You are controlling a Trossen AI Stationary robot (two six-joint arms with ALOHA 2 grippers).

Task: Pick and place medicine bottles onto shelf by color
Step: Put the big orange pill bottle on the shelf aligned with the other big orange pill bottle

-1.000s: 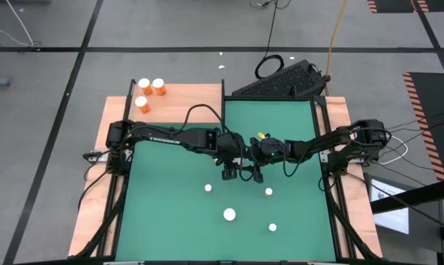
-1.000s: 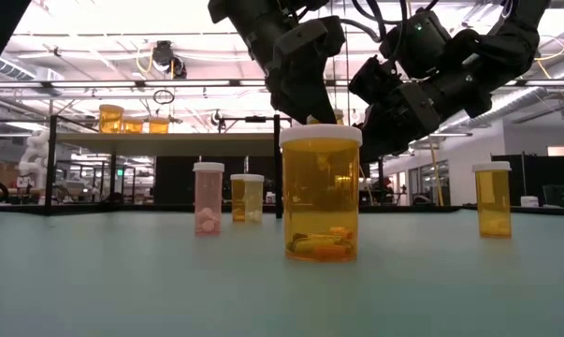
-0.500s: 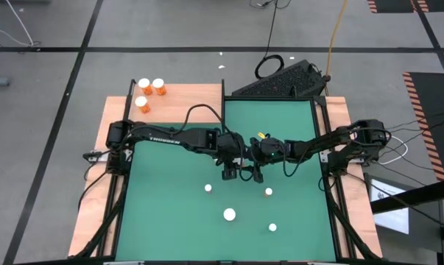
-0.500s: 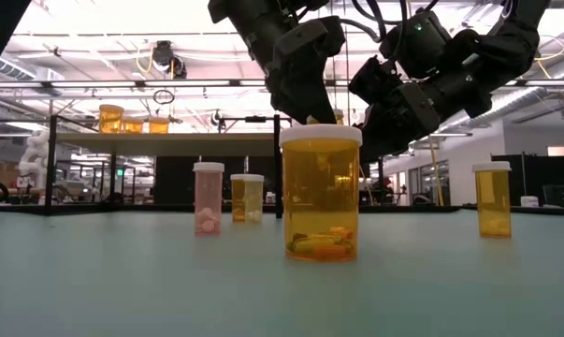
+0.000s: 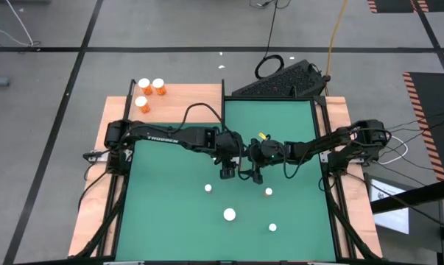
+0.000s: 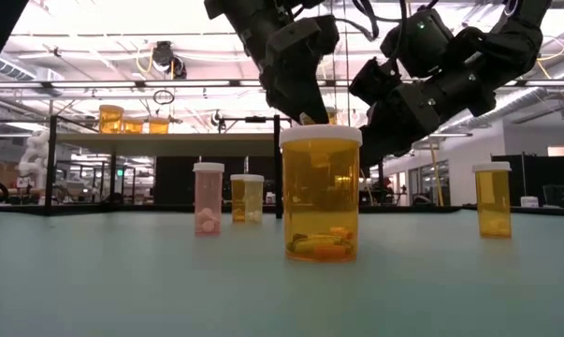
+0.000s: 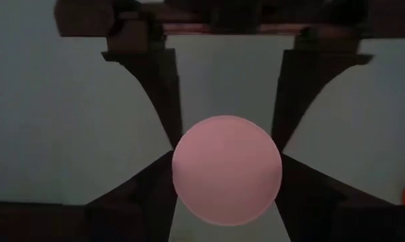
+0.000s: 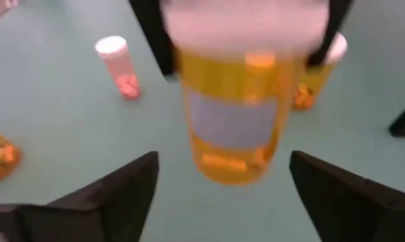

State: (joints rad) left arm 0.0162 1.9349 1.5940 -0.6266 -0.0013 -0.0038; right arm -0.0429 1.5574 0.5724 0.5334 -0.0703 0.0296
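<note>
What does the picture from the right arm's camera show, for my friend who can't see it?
An orange bottle with a white cap hangs close in front, held by the left claw and blurred. The right claw's dark fingers stand open beside it, over a green mat with a small pink bottle.

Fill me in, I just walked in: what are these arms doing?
The left tool grips an amber bottle by its white cap, above the green mat. The right tool sits beside it, fingers open either side of the bottle. Three orange bottles stand on the shelf; four more wait on the mat.
</note>
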